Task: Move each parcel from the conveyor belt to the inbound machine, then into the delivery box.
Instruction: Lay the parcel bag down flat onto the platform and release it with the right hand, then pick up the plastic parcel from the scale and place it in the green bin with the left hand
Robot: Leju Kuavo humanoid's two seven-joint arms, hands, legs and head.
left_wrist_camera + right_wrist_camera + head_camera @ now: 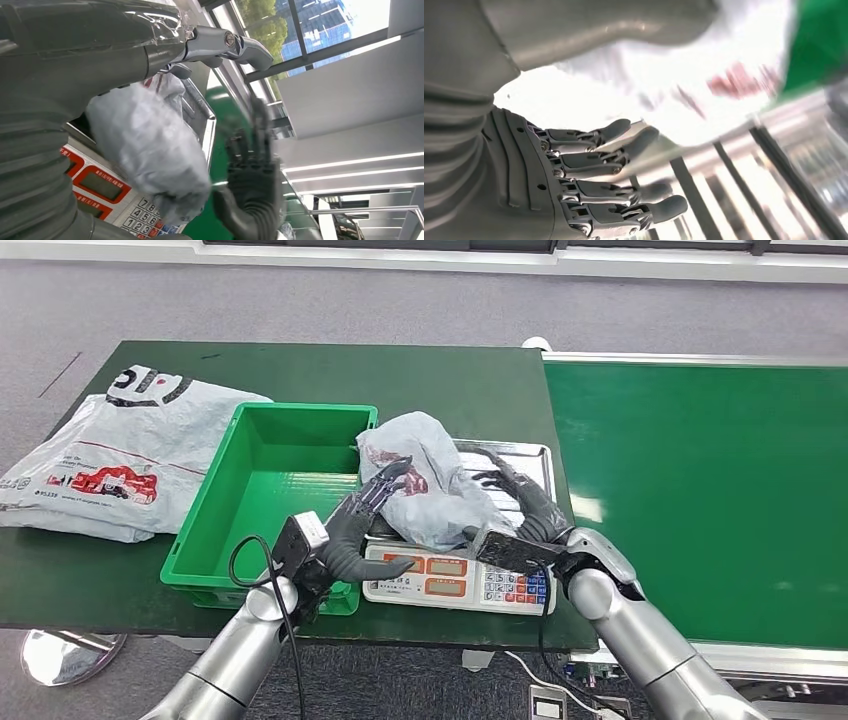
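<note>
A crumpled grey parcel (430, 485) with red print lies on the steel pan (527, 454) of the weighing scale (455, 578), the inbound machine. My left hand (365, 520) reaches in from the parcel's left, fingers spread against its side and thumb stretched low along the scale's front. To the parcel's right, my right hand (525, 505) has its fingers spread. In the left wrist view the parcel (150, 145) sits beside my left hand (60, 60), and the right hand (250, 185) stands a small gap away. The right wrist view shows spread fingers (589, 170) under the blurred parcel (664, 90).
The green delivery box (205, 530) stands just left of the scale and holds nothing. A large white parcel bag (120, 455) lies at the table's left end. The green conveyor belt (700, 490) runs off to the right with no parcel on it.
</note>
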